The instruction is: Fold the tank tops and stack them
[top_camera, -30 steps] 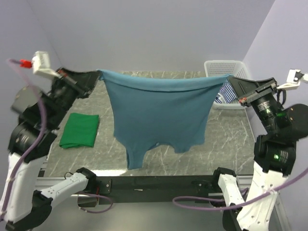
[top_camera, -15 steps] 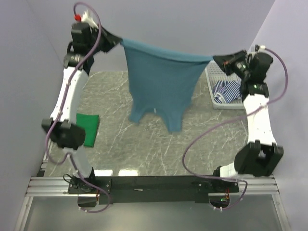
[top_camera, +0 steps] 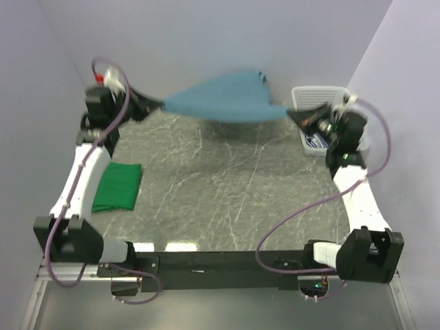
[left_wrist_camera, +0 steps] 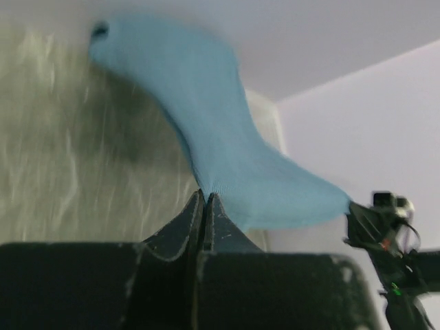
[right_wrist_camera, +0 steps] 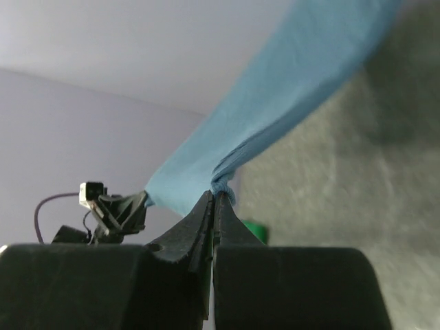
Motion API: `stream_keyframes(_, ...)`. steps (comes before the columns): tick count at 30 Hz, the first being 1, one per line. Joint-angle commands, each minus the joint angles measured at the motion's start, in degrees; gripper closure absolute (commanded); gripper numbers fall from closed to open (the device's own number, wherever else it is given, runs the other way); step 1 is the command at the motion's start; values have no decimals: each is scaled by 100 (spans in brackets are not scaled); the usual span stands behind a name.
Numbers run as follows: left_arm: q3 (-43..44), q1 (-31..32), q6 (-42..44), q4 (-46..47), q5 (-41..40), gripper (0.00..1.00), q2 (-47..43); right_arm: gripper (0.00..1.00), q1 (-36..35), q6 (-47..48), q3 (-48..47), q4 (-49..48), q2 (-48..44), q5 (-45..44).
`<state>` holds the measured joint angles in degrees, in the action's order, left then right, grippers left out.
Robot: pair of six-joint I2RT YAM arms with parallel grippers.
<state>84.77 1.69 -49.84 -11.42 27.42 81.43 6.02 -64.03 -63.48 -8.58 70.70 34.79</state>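
Clamping, left jaws: my left gripper point(left_wrist_camera: 205, 196) is pressed together on one corner of the soft dusty teal-blue tank top point(top_camera: 223, 102).
Right jaws: my right gripper point(right_wrist_camera: 213, 196) is pinched tight on the opposite corner of the same top.
Teal top: stretched in the air between both grippers, above the far part of the grey marbled table point(top_camera: 220, 192); its loose body is lifted toward the back wall and blurred.
Green top: bright green fabric tank top point(top_camera: 117, 185), folded flat on the table's left side, well apart from the teal one.
Basket: white plastic mesh basket point(top_camera: 316, 93) at the far right, just behind my right gripper.
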Motion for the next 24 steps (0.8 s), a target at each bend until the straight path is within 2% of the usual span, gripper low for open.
stream_keyframes(1,-1933,94,-192,701,71,99,-819,100,22,233,1910,-223,-424,-129)
stream_keyframes(2,-2904,233,-279,816,10,99,-1187,100,39,285,2319,-258,-695,-165)
stream_keyframes(5,-4454,541,-359,1255,-227,99,-1568,100,136,251,3875,-398,-1214,-288)
stream_keyframes(8,-5414,1260,-464,1353,-719,99,-1840,100,372,390,4782,-103,-1627,-200)
stream_keyframes(11,-6171,1605,-727,1581,-1019,99,-1981,97,444,331,5284,338,-2215,-244)
stream_keyframes(16,-6701,1896,-1220,1380,-1309,99,-2561,64,488,338,5575,1550,-3341,-463)
stream_keyframes(18,-6667,1931,-1212,951,-1485,98,-2938,53,496,461,5401,2367,-4035,-893)
stream_keyframes(19,-6623,1931,-1203,827,-1529,91,-3079,50,496,583,5286,2648,-4472,-1086)
stream_keyframes(21,-6588,1958,-1159,466,-1599,84,-3396,43,505,707,5058,3230,-4827,-1614)
stream_keyframes(24,-6535,1993,-1089,142,-1547,72,-3712,42,496,1085,4609,3565,-5013,-2036)
